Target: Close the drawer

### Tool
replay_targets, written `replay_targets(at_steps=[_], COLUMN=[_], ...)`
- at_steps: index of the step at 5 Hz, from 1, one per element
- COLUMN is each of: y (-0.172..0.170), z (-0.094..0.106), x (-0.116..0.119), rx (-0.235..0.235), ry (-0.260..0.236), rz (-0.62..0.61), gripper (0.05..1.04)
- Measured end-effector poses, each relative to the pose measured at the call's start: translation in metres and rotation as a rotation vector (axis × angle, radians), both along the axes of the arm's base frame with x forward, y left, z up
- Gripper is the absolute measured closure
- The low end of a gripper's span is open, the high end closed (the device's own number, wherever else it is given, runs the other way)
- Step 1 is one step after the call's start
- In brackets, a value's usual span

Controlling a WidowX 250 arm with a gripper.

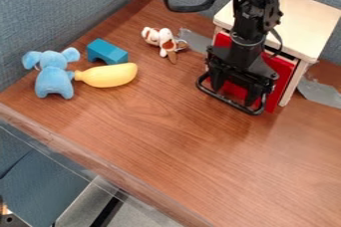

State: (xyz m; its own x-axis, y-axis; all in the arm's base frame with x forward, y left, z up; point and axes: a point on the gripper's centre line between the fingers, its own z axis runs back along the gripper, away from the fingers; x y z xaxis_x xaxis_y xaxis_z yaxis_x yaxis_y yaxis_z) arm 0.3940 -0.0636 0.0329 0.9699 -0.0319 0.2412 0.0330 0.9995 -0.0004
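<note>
Red drawer (280, 77): probably light, rigid and smooth-faced. Apply level pressure to the flat front, near its centre; no grasp should be needed. Gripper (234, 89): fingers apart. The drawer lies immediately behind it, extending to its image-right, beneath the top of the small wooden cabinet (307, 28).

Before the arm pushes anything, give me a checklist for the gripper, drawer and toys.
- Gripper in front of the drawer: ok.
- Gripper open: ok; red shows between its fingers.
- Gripper touching drawer: cannot tell.
- Drawer fully shut: cannot tell; the arm covers part of it.
- Cabinet upright: ok.
- Toys out of the drawer's way: ok; blue plush, banana, block and spotted plush lie off to one side.
</note>
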Motion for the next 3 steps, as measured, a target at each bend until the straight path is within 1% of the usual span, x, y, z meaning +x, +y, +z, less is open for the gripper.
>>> replay_targets(at_steps=[2,3], y=[-0.0006,-0.0005], z=[0.0016,0.0016], x=[0.0039,0.0028], rx=[0.002,-0.006], ry=[-0.002,0.008], rz=[-0.008,-0.014], gripper=[0.085,0.085])
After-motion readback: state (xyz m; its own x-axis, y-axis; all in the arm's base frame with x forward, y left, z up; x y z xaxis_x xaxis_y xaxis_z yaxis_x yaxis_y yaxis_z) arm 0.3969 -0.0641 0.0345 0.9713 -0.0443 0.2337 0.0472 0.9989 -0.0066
